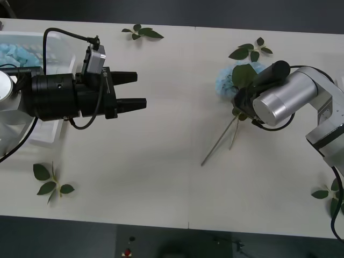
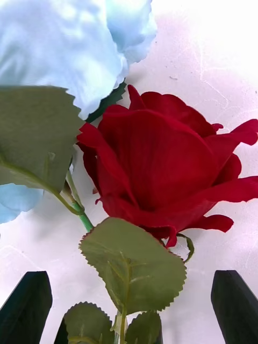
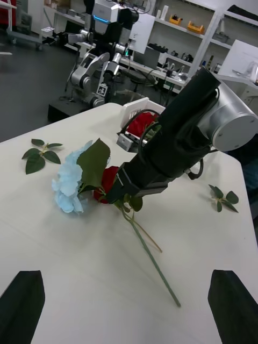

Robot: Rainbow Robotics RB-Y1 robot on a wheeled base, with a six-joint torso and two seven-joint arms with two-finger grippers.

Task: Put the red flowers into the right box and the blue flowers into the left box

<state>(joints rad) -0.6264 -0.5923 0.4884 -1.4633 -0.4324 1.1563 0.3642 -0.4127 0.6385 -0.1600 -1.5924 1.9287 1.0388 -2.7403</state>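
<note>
Black fingertips of the right gripper (image 2: pixel 129 306) stand spread at either side of a leafy green stem, with the red rose (image 2: pixel 161 161) lying on the table just ahead of them and not yet pinched. Pressed against that rose lies a pale blue flower (image 1: pixel 228 80), its stem running under the rose's leaf. That overlap looks like the main hazard: if the fingers close here they may catch the blue flower's leaf or stem along with the rose, dragging both toward the right box (image 3: pixel 134 110), which stands beyond the rose and seems to hold something red already. A grip on the rose's leaves alone would probably slip. From the front view two thin stems (image 1: pixel 223 137) trail from the rose toward the table's near edge, and which stem belongs to which flower cannot be told. The right arm's silver body covers the rose itself there. Well away from the rose, the left gripper (image 1: pixel 131 90) hovers with its fingers apart and empty, beside the left box (image 1: pixel 59 48), whose blue contents are partly hidden behind that arm. Loose leaf sprigs (image 1: pixel 142 32) lie scattered far from the rose.
</note>
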